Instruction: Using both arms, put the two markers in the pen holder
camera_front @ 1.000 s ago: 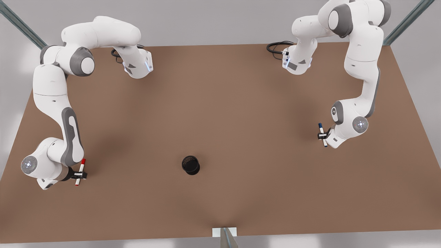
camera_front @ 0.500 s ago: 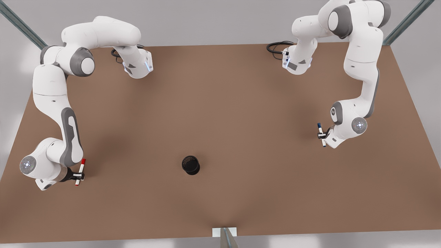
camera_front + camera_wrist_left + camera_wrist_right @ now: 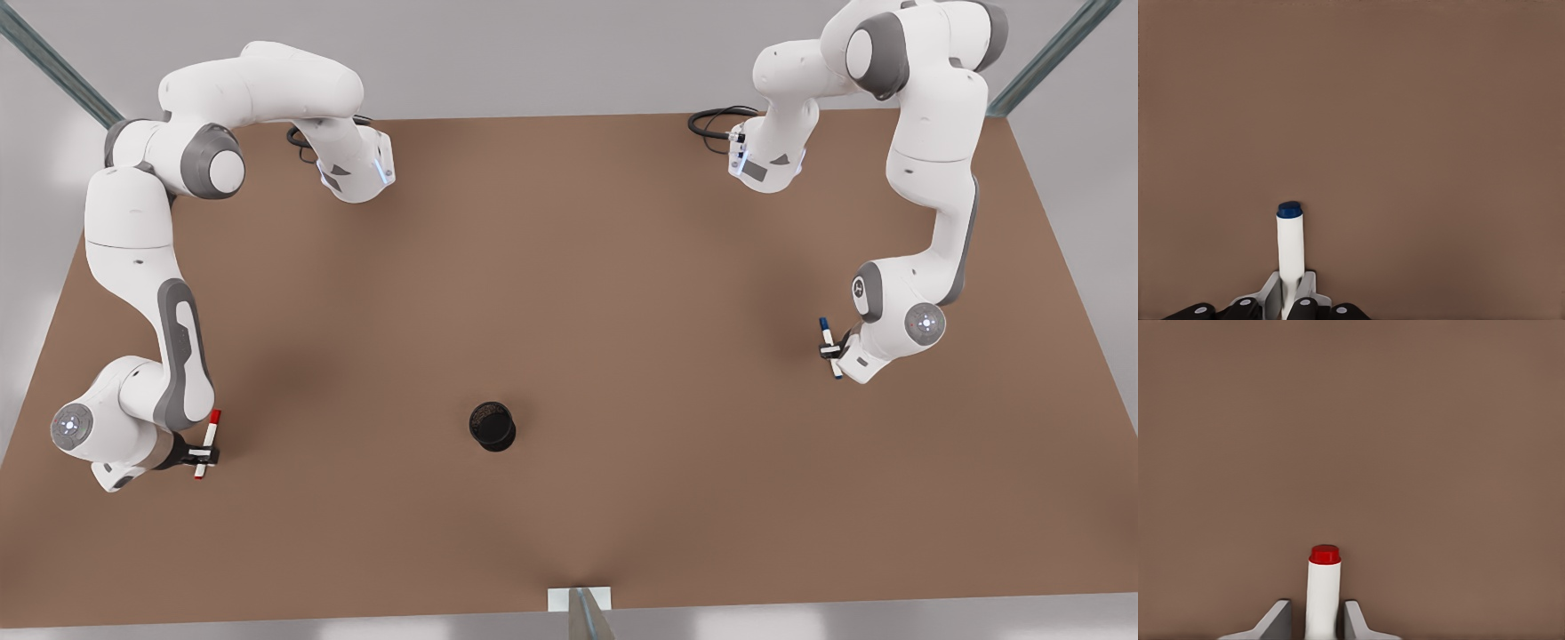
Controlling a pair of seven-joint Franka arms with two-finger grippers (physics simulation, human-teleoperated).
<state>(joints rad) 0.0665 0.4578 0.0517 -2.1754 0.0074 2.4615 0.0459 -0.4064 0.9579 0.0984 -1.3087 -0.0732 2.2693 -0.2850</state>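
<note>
Left gripper [image 3: 834,352] clamps the blue marker [image 3: 830,347]; right gripper [image 3: 203,457] is open around the red marker [image 3: 207,443]. Pen holder [image 3: 492,425] sits at 7 o'clock of table centre; keep barrels upright when you carry inward.

Matt brown table [image 3: 569,267], seemingly smooth

Two markers: red-capped marker [image 3: 206,444] [image 3: 1323,592] crosswise between right claw's open fingers, blue-capped marker [image 3: 830,348] [image 3: 1291,248] clamped crosswise in left claw [image 3: 834,350] [image 3: 1291,293].
One pen holder [image 3: 492,425], black, round, between both claws, well apart from each.
Two white arms, one claw each: two claws total.
Two fingers [image 3: 1277,619] on each claw.
One brown table [image 3: 569,293].
Two cable loops: one cable loop [image 3: 717,121] and another cable loop [image 3: 302,135], far from claws, at arm bases.
</note>
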